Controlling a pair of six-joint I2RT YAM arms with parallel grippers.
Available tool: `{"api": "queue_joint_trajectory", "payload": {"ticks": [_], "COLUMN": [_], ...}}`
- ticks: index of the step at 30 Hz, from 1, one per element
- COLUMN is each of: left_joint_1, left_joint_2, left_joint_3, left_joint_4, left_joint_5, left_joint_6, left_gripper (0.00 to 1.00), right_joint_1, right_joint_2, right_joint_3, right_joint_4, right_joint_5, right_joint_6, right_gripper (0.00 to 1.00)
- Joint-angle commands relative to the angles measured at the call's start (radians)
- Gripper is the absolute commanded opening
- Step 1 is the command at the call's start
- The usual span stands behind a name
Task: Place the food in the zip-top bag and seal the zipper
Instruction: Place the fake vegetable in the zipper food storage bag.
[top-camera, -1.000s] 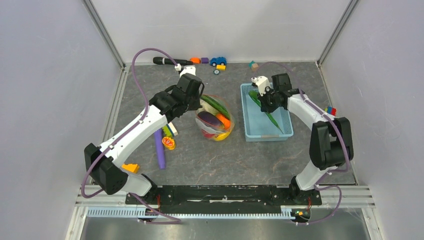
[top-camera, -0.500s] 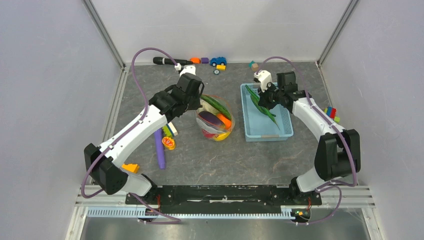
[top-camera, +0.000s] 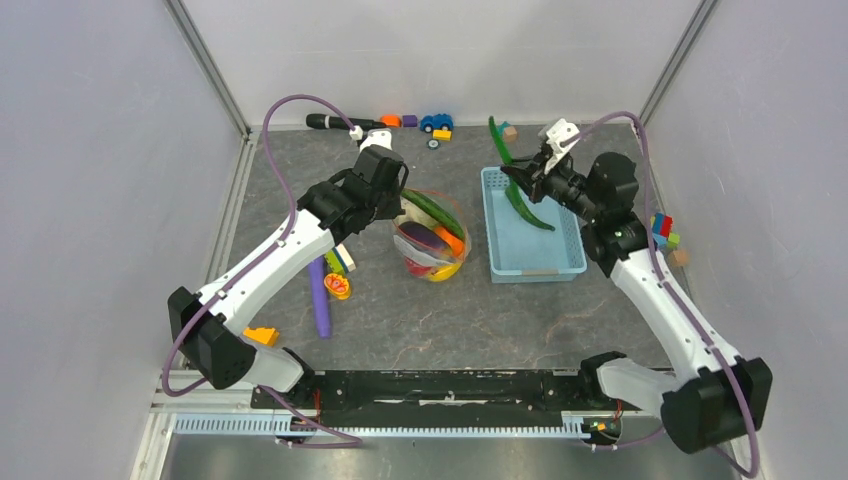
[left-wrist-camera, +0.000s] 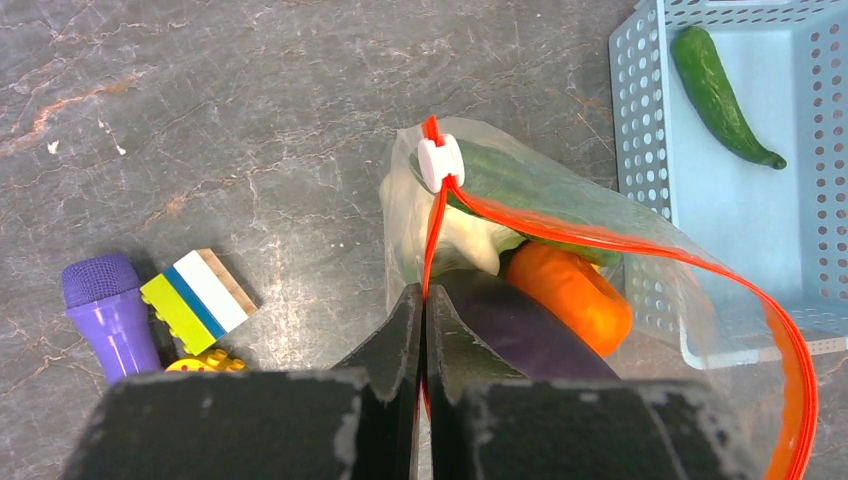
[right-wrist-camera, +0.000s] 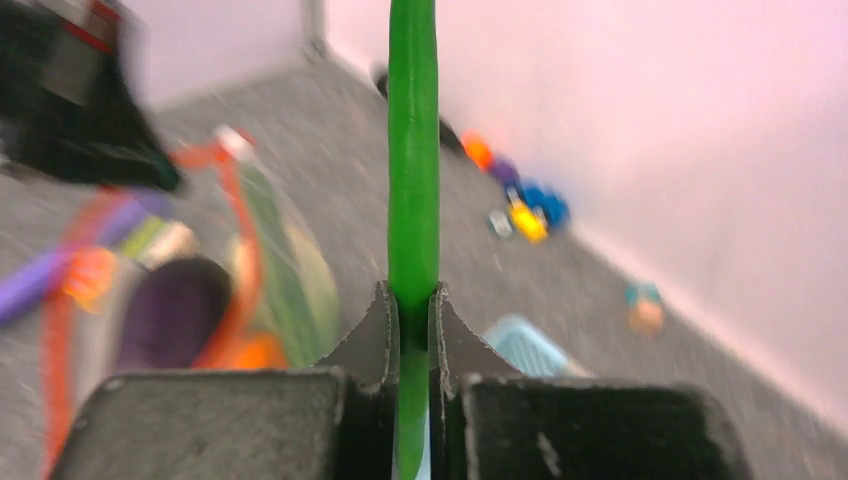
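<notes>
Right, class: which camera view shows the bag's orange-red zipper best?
The left wrist view: the zipper runs sharp and close from the shut left gripper past its white slider. The top external view shows only a faint, tiny rim; the right wrist view, a blurred orange streak.

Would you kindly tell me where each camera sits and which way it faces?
Top external: above and behind the bases, looking down on the grey table; both arms show.
Left wrist: on the left gripper, looking down past its shut fingers at the clear zip-top bag, pinching its orange-red zipper strip.
Right wrist: on the right gripper, facing level toward the far wall; its fingers clamp a long green toy vegetable.
Shared: top and left wrist both show the light blue plastic basket.
</notes>
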Motion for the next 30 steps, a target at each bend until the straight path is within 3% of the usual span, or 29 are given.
{"api": "queue_joint_trajectory", "payload": {"ticks": [1, 8, 10, 16, 23, 30], "left_joint_1": [0.004, 0.005, 0.005, 0.005, 0.005, 0.005], "left_joint_2": [-0.015, -0.013, -0.014, -0.016, -0.016, -0.02], "left_joint_3": [0.044, 0.047, 0.05, 0.044, 0.046, 0.044], "left_joint_4": [0.009, 0.008, 0.009, 0.009, 0.008, 0.009], "left_joint_5": [0.001, 0.004, 0.012, 0.017, 0.019, 0.021], "left_joint_6": [-0.024, -0.032, -0.034, -0.044, -0.045, -0.052], "left_gripper": [0.05, 0.05, 0.05, 0.05, 0.05, 0.05], "right_joint_1": [0.127, 0.294, 0.321, 0.374, 0.426, 0.427], "right_joint_2": [-0.061, -0.029, -0.002, 0.062, 0.061, 0.062], "right_joint_3": [-0.019, -0.069, -0.067, -0.084, -0.094, -0.131], "right_joint_4": [0.376, 0.715, 0.736, 0.679, 0.388, 0.343], "right_joint_5": [-0.085, -0.138, -0.117, -0.069, 0.16, 0.188], "right_joint_6": [0.18, 0.27, 0.266, 0.216, -0.023, -0.055], "right_gripper": [0.0, 0.0, 0.0, 0.0, 0.0, 0.05]}}
